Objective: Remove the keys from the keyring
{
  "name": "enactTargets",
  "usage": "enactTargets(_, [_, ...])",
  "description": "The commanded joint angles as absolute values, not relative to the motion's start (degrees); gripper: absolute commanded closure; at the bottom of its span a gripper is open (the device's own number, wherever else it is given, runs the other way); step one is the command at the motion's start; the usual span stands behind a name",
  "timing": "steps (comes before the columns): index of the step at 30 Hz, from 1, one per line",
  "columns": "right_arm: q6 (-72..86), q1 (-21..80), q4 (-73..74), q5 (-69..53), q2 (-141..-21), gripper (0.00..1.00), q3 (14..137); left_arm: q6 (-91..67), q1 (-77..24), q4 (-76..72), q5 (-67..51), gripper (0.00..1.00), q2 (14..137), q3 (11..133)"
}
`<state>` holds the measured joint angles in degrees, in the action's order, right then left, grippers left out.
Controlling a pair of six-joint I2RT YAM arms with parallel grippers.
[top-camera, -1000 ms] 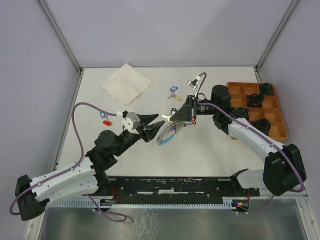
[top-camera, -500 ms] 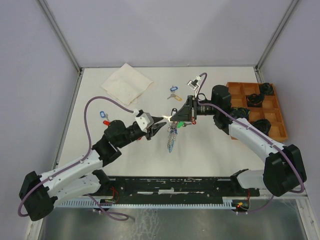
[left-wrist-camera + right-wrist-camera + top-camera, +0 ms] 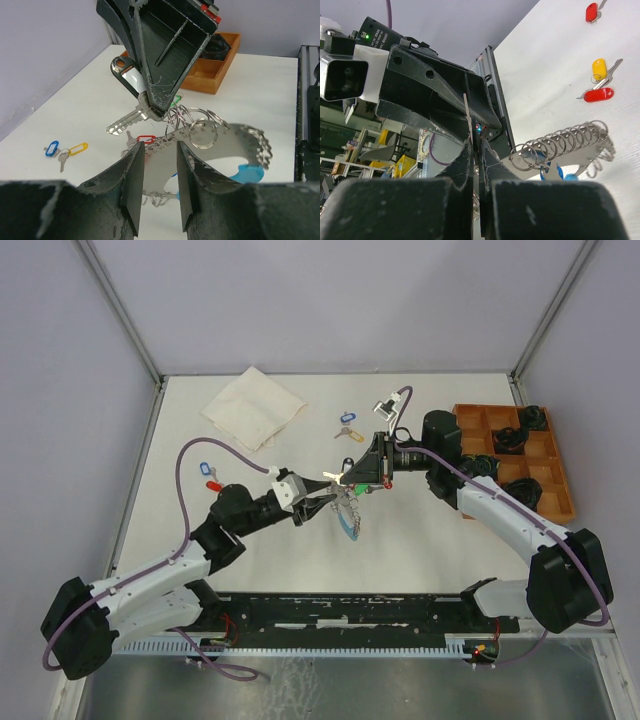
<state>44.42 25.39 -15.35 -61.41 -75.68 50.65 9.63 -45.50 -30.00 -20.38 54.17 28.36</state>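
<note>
A: Your left arm lies low, stretched from the near left corner of the counter [image 3: 440, 540] on a diagonal toward its middle. Its forearm is almost level and the left pincer [image 3: 322, 502] points right.

B: Your right arm comes up from the near right corner and bends beside the tray [image 3: 478, 412] at the right edge. It then reaches left with its forearm level, so your two pincers meet nearly tip to tip over the middle of the counter.

A: Your right pincer [image 3: 346, 480] is closed on the dark-tagged key [image 3: 126, 121], pinching it at the head with the blade sticking out sideways.

B: The keyring [image 3: 225, 145] hangs just under that tip by small rings [image 3: 202, 134], with its blue band [image 3: 247, 172] lowest. I cannot tell you whether it touches the counter.

A: Your left pincer's jaws stand partway apart. The silver stretch of the keyring shows in the gap and runs on behind both fingers, so nothing looks pinched. I cannot tell whether they touch it.

B: Off the ring, you have blue- and yellow-tagged keys [image 3: 346, 426] toward the far edge. The red- and blue-tagged keys [image 3: 210, 475] are near the left edge, and a cloth [image 3: 254, 407] sits by the far left corner.
</note>
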Motion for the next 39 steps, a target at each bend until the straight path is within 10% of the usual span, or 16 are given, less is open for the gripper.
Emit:
enactTargets(1, [44.24,25.46,-18.28,-62.28,-73.47,0.99,53.28,7.30,-45.35,-34.84,-21.87,0.61,51.81,27.12])
enactTargets(39, [44.90,25.48,-19.08,-62.38,-73.87,0.99,53.10,-0.31,-45.34,-41.40,-24.96,0.75,59.45,29.51])
